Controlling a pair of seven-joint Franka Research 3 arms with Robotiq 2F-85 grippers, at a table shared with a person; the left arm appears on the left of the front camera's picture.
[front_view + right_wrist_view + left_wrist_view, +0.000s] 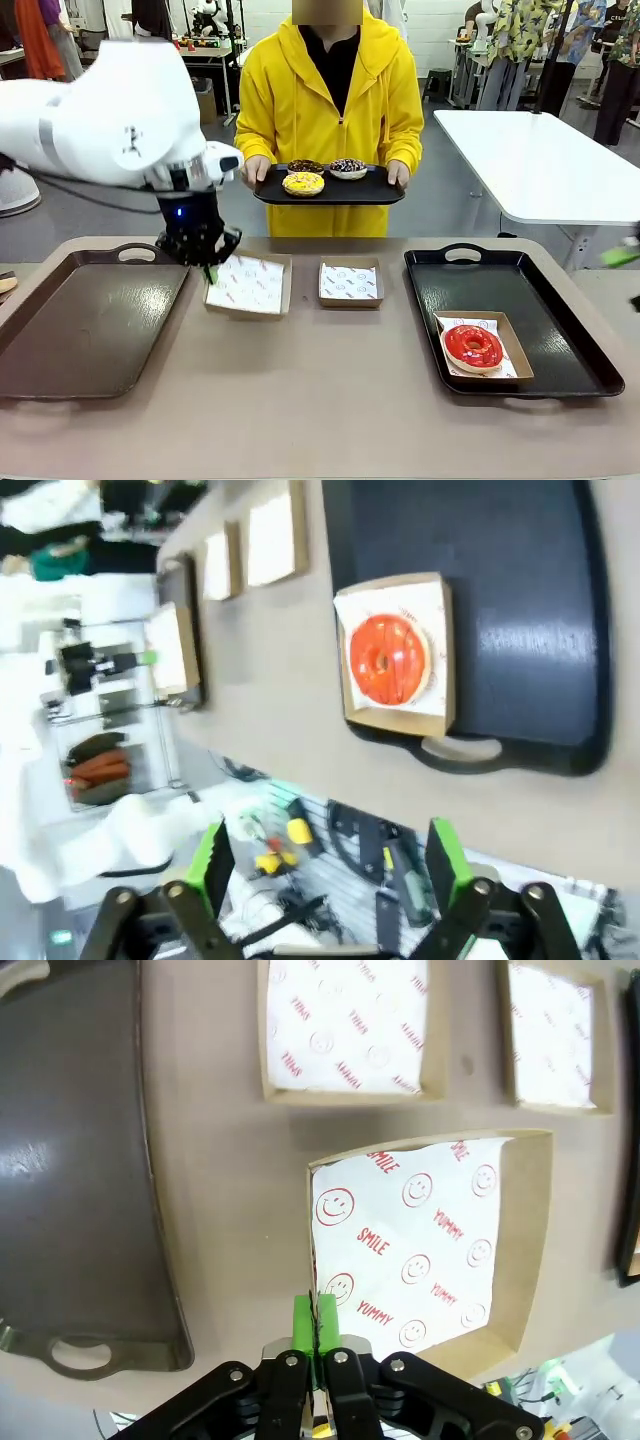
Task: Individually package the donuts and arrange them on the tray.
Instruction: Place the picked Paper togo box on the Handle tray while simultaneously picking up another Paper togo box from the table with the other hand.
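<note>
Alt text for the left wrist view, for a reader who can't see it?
The left gripper is shut on the rim of a shallow cardboard box lined with smiley-print paper. Two more lined boxes lie beyond on the tan table, with a dark tray alongside.

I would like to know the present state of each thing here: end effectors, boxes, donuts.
left end effector: shut on the edge of the held box.
right end effector: open, empty.
held box: paper-lined, no donut inside, seems raised off the table.
box on the table: paper-lined, no donut inside.
red donut: packed in a third box on the right tray.
yellow donut, chocolate donut, sprinkled dark donut: unpacked, on the person's tray.
</note>
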